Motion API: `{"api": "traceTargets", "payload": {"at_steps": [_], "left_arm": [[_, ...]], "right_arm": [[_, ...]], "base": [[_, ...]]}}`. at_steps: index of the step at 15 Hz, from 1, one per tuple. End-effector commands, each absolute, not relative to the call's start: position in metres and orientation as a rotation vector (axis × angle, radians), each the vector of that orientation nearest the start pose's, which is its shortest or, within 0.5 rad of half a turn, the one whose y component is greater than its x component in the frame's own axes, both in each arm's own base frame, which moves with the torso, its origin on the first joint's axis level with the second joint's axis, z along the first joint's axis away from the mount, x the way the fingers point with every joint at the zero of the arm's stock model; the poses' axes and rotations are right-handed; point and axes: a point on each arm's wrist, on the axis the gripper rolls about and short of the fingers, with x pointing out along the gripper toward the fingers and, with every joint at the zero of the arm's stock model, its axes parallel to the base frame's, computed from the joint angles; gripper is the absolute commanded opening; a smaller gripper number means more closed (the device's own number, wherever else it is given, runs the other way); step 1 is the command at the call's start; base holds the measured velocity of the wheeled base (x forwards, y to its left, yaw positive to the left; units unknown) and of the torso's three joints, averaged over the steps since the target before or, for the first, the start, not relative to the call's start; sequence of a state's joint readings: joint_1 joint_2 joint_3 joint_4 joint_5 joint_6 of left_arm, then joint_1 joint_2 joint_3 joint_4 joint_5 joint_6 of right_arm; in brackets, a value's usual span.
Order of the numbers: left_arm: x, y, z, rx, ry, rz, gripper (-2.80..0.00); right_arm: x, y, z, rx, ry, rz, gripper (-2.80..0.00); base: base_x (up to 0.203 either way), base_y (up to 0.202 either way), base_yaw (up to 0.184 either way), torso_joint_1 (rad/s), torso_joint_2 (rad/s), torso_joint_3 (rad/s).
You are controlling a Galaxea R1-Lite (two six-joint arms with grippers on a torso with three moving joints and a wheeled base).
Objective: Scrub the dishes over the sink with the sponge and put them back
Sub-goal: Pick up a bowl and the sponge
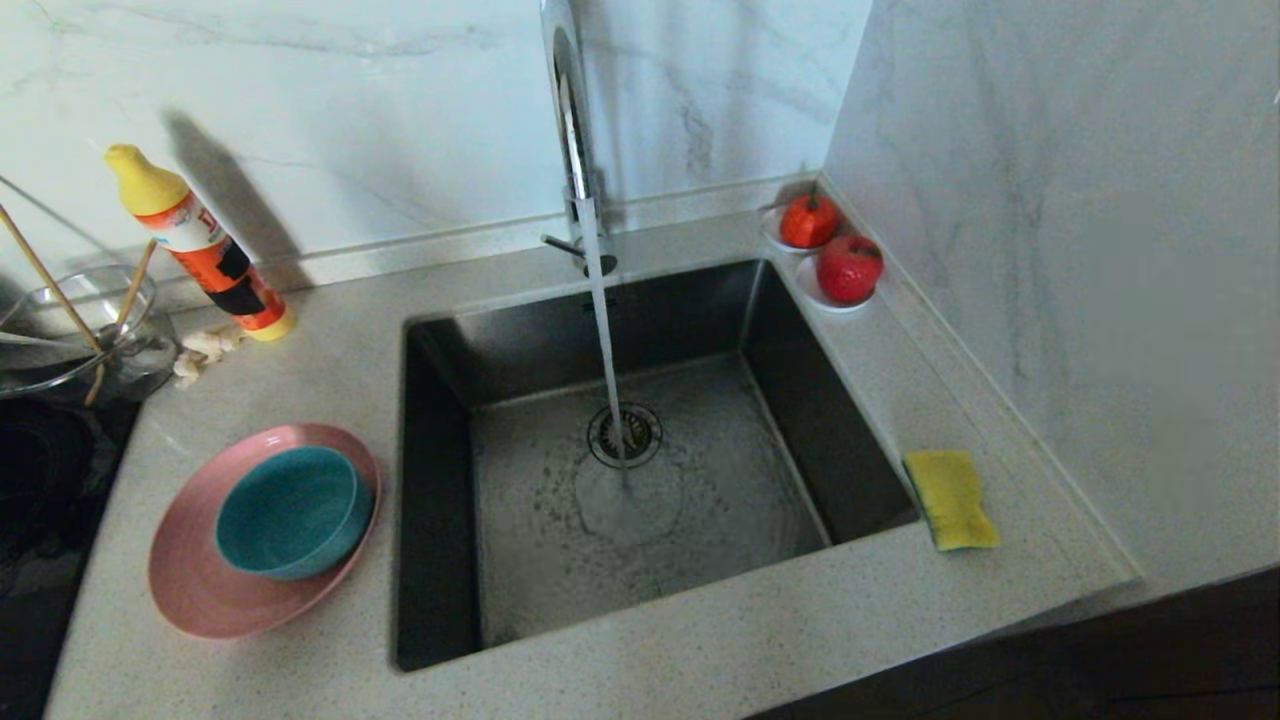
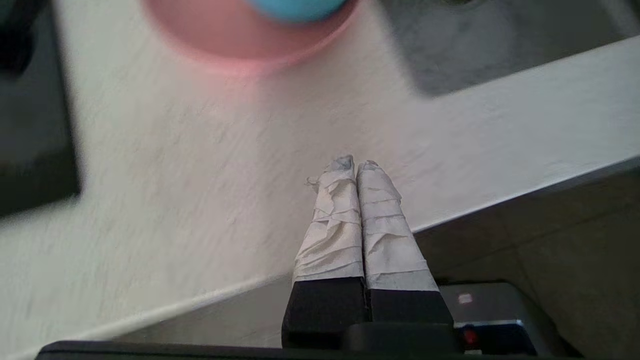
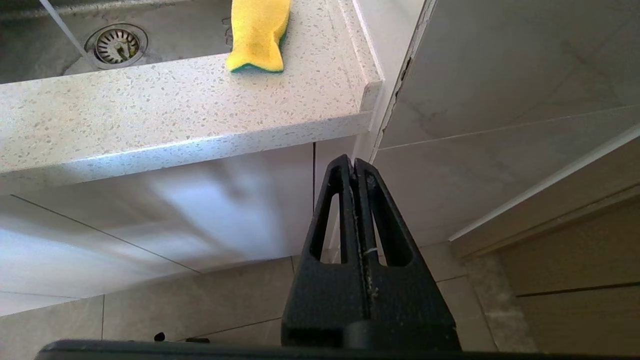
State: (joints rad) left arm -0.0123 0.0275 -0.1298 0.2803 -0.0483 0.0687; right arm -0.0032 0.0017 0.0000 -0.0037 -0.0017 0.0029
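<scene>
With both the left hand (image 2: 356,165) and right hand (image 3: 354,161) clenched empty, the sponge (image 1: 951,498) at lower right should be grasped first.

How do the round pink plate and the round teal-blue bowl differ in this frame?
The round pink plate is wide and shallow; the round teal-blue bowl is smaller and deeper. The plate lies on the speckled countertop, while the bowl sits inside the plate, toward its sink-side edge. Both are round, look empty, and lie left of the steel sink.
</scene>
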Motion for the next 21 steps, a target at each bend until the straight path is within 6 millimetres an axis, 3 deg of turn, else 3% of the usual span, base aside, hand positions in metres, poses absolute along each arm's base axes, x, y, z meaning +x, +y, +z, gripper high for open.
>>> {"api": "traceTargets", "payload": {"at_steps": [1,18,21], "left_arm": [[-0.035,0.000,0.077,0.057,0.182,-0.059,-2.80],[-0.035,0.000,0.077,0.036,0.180,-0.042,-2.80],[-0.035,0.000,0.077,0.036,0.180,-0.042,-2.80]], "right_arm": [[-0.023,0.000,0.076,0.003,0.000,-0.005,-2.80],[-0.023,0.000,0.076,-0.037,0.004,-0.009,-2.80],[-0.030,0.001,0.095,-0.075,-0.026,0.023,-2.80]], "base": [[0.000,0.000,0.000,0.000,0.00,0.000],[0.000,0.000,0.000,0.000,0.00,0.000],[0.000,0.000,0.000,0.000,0.00,0.000]]}}
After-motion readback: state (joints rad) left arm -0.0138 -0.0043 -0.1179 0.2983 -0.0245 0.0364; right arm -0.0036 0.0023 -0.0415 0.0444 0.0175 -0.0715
